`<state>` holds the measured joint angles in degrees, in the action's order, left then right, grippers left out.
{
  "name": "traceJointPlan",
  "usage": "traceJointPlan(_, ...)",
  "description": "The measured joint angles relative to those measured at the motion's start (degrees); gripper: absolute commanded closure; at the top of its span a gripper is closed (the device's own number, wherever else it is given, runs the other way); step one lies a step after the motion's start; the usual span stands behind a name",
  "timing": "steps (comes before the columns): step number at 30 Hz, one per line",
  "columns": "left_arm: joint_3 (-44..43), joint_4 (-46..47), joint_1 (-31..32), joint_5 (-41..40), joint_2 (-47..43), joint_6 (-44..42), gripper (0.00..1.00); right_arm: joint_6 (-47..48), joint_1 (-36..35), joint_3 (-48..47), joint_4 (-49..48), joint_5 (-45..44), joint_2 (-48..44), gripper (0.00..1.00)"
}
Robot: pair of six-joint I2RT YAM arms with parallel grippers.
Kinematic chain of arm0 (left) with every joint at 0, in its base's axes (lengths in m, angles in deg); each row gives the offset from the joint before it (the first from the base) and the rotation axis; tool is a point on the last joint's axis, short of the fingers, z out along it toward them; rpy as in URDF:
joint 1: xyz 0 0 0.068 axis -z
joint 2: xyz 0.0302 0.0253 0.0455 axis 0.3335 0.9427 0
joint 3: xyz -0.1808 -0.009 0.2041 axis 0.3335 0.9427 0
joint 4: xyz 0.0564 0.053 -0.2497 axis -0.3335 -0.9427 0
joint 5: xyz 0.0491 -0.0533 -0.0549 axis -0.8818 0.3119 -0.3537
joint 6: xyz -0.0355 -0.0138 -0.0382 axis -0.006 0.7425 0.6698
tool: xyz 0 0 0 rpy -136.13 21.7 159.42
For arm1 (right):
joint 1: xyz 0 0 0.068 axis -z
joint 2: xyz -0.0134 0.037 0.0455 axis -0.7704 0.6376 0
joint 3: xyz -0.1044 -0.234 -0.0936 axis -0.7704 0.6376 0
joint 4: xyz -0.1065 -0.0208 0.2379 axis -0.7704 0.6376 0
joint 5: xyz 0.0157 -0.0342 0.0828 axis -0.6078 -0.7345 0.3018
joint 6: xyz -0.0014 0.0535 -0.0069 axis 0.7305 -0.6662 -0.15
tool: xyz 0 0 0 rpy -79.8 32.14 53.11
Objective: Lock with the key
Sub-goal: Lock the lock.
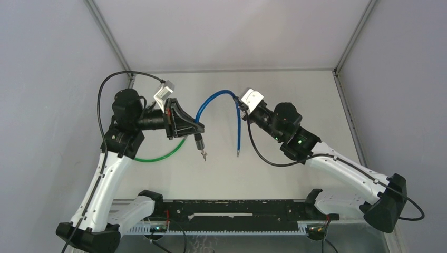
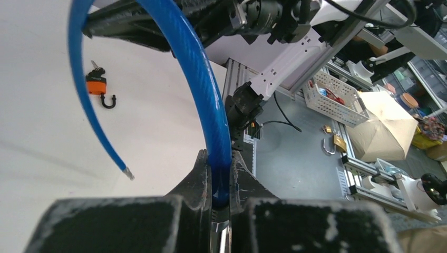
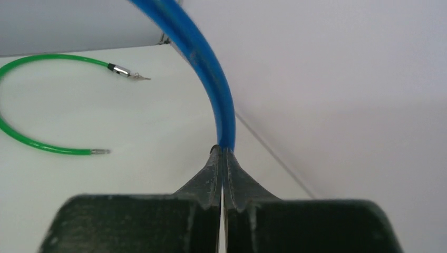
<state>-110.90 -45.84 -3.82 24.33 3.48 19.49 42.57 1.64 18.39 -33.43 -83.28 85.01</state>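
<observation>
The blue cable (image 1: 219, 95) hangs in an arch above the middle of the surface (image 1: 295, 95), held between both arms. The left end effector (image 1: 198, 126) is clamped on one end of it. In the left wrist view its fingers are pressed against the cable on both sides, with a bit of metal showing just below them. From above, that metal is the lock head (image 1: 198, 140), which sticks out past the fingertips toward the near edge with the keys (image 1: 203, 154) dangling from it.

The right end effector (image 1: 243, 108) is closed on the cable further along, near the top of the arch. In its own wrist view the fingers are almost together and the cable disappears between their tips.

From the right end effector the rest of the cable runs straight toward the near edge and ends in the free end (image 1: 238, 154). The free end touches nothing. It lies to the right of the lock head, well apart from it, and points roughly the same way.

I judge that the coming move turns on this relation. The free end has to swing left and turn to line up with the lock head's opening before the keys can be turned. The right arm is the nearer one to steer it.

A green cable (image 1: 161, 156) lies on the surface under the left arm. An orange padlock (image 2: 96, 84) also lies on the surface, seen only in the left wrist view.
</observation>
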Motion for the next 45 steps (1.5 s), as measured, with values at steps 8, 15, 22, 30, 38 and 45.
traceJointPlan(8,0.00,-2.93,-0.04,-0.76,1.70,-4.07,1.00,-0.35,-0.98,-6.58,5.90,-2.89,-0.79,1.00)
traceJointPlan(15,0.00,-5.33,-0.04,-1.62,1.68,-7.23,1.00,-2.97,-0.96,-6.69,13.05,-3.72,-7.54,0.58)
traceJointPlan(22,-0.02,-5.62,-0.04,-2.01,1.49,-7.82,1.00,-1.62,0.72,-6.78,16.83,1.09,-7.78,0.24)
traceJointPlan(30,-0.02,-6.86,-0.04,-1.99,0.28,-8.07,1.00,1.62,1.99,-6.78,15.10,2.64,-1.81,0.23)
traceJointPlan(38,-0.02,-8.13,-0.04,-1.99,-0.57,-8.13,1.00,2.03,2.89,-6.78,9.90,3.78,5.46,1.00)
traceJointPlan(45,-0.04,-9.88,-0.04,-4.20,-0.55,-10.73,0.66,0.55,1.60,-6.75,10.05,0.87,2.97,1.00)
